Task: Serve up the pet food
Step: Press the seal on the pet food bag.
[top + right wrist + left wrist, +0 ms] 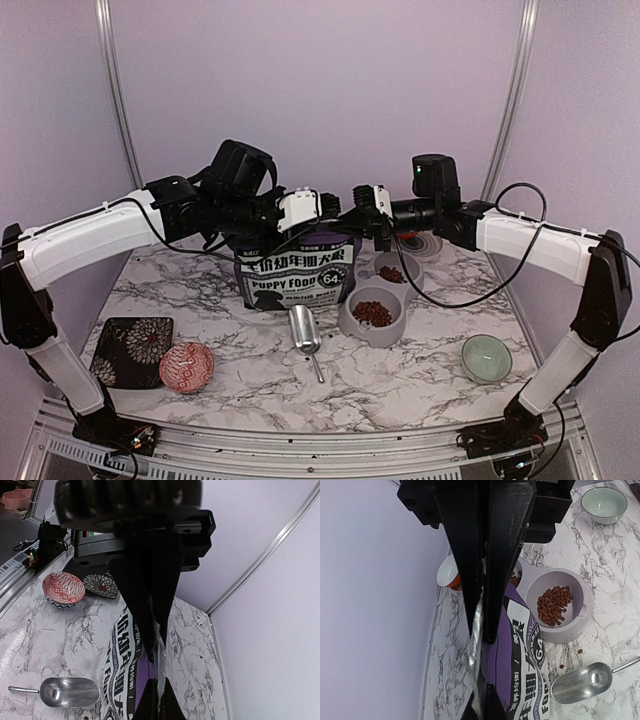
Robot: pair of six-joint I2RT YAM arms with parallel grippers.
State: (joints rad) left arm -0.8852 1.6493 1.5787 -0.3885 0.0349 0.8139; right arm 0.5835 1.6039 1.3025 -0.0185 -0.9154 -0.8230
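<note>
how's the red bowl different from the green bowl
The red bowl is patterned red and white; the green bowl is plain pale green. The red bowl sits on the left beside a dark plate; the green bowl stands alone on the right. Both are upright and empty.

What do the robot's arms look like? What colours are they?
The left arm and right arm are long white tubes joined by chunky black joints. Thin black cables loop along them. The left gripper and right gripper each have a white block and long, black, pointed fingers. A tiny green light glows on the right wrist.
</note>
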